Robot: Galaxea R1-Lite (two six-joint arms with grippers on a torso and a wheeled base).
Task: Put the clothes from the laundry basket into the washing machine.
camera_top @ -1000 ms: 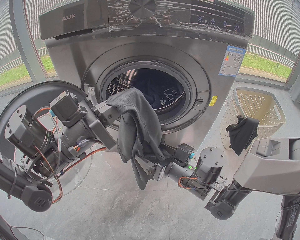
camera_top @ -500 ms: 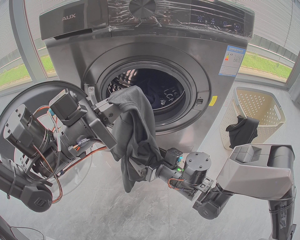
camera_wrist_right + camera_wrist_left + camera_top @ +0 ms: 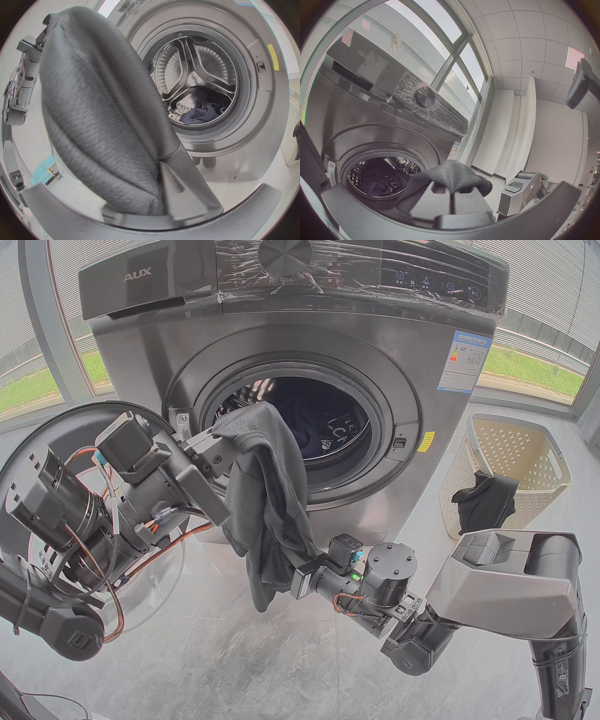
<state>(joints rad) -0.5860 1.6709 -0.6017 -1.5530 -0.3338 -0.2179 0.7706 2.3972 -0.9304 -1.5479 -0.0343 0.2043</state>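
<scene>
washing machine (image 3: 287, 365): far centre; door (image 3: 69, 427) swung open to its left
drum (image 3: 200, 78): clothes (image 3: 200, 114) lie low inside
garment (image 3: 269, 490): hangs just before the opening; top end in left tool (image 3: 215, 449), lower end in right tool (image 3: 299, 568)
laundry basket (image 3: 519, 452): right of machine; cloth (image 3: 484, 505) draped over its near rim

Left end effector (image 3: 452, 201) clamps a grey garment (image 3: 454, 173) near the washing machine (image 3: 378, 131); dark cloth (image 3: 375, 182) seemingly inside.

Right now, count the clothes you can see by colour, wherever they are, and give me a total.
Grey: 1, the grey garment hanging in front of the washing machine.
Black: 1, the black garment draped over the laundry basket.
Dark blue: 1, the dark blue cloth in the drum.
Total: 3
</scene>
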